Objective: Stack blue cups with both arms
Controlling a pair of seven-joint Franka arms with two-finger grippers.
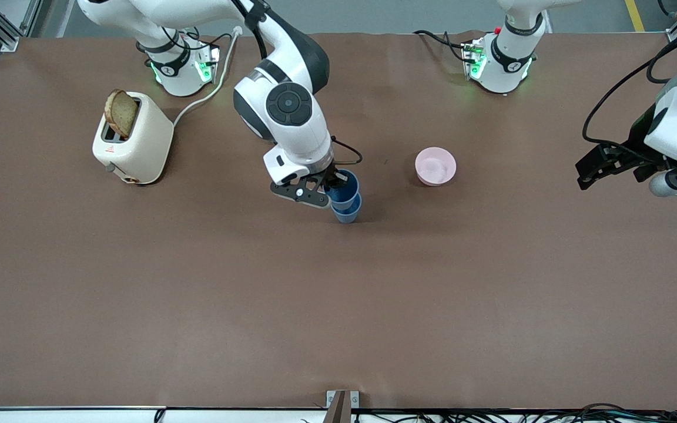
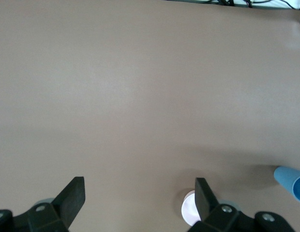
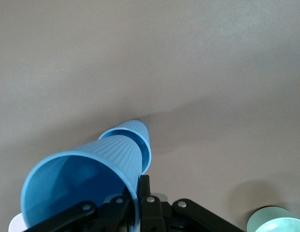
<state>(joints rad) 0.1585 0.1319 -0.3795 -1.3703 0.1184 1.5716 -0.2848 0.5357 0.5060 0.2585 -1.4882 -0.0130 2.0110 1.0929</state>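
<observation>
— Right gripper (image 1: 329,189)? 
— Up over the middle of the brown table (image 1: 197,294), fingers (image 3: 144,186) clamped on the rim of the upper blue cup (image 1: 344,187).

— And that cup? 
— Held over the lower blue cup (image 1: 347,212), which is standing on the table. Seen again from the right wrist: upper cup (image 3: 87,181) wide-mouthed and close, lower cup (image 3: 133,137) poking out past it.

— Left gripper (image 1: 594,170)? 
— Moving up over the left arm's end of the table, well apart from the cups. Jaws wide apart, nothing between them, with bare table under them in the left wrist view (image 2: 139,193).

— Anything else about? 
— Pink bowl (image 1: 435,166) beside the cups, toward the left arm's end. Cream toaster (image 1: 133,140) toward the right arm's end, slice of brown bread (image 1: 121,113) sticking up from its slot. Pale green bowl (image 3: 276,220) at the edge of the right wrist view.
</observation>
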